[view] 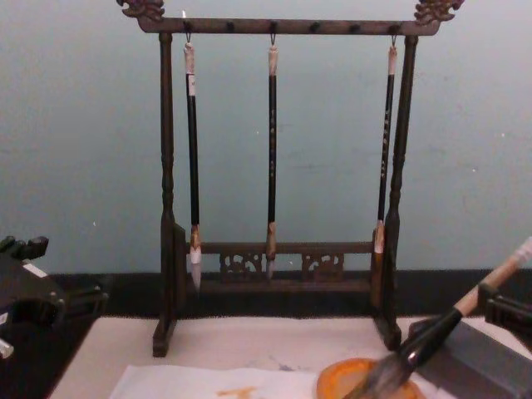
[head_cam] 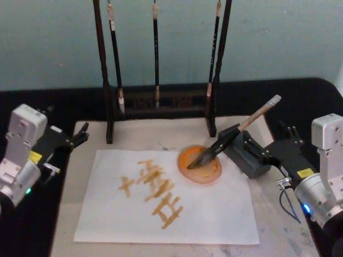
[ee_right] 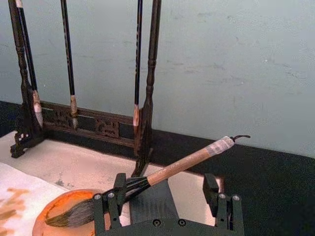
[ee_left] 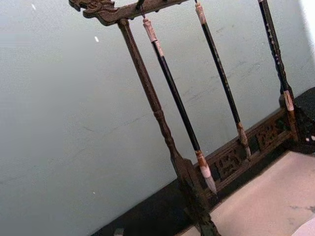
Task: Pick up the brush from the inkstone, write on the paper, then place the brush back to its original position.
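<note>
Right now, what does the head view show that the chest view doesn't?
Head view alone: the whole block of orange strokes on the paper. Chest view alone: the rack's carved top bar. Both: the brush, bristles in the orange dish; the open right tool at its handle; the left tool parked at the left; three slim hanging brushes.

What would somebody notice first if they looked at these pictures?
The tall wooden stand at the back, hung with three slim brushes, catches the eye first. In front, the paper carries orange-brown strokes. At its right, the brush leans with its tuft in the orange dish, the right gripper open at its handle; the left gripper sits far left.
</note>
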### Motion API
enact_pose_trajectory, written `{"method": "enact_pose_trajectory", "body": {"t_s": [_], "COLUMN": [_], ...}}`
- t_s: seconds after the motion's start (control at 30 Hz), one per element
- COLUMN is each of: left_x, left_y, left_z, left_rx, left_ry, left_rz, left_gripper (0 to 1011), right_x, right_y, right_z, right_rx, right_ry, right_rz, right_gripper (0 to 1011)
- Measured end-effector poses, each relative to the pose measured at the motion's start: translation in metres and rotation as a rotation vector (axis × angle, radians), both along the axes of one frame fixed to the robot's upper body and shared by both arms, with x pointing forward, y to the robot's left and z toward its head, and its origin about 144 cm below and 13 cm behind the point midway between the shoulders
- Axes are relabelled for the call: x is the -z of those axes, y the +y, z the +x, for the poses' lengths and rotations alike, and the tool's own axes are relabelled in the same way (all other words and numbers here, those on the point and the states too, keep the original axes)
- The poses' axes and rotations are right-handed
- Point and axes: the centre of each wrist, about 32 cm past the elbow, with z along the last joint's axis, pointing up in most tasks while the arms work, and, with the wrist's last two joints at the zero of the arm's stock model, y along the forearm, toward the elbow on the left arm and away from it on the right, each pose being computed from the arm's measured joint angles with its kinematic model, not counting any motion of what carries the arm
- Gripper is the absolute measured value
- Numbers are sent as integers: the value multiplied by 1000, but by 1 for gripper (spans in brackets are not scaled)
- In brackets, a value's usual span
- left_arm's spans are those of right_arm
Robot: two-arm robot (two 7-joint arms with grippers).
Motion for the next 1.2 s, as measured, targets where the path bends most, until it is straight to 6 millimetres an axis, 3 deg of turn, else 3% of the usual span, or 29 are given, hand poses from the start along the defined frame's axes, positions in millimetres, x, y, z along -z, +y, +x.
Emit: {"method": "enact_pose_trajectory", "body": {"t_s": [1.2], "left_x": [0], "left_y": [0], "left_z": [0], "left_rx": [0], "left_ry": [0], "left_rz": [0], "left_gripper": [1010], "right_x": [0], "right_y": [0], "right_z": [0], "right_rx": [0], "right_ry": [0], "right_rz": [-1], "right_gripper": [1000]}}
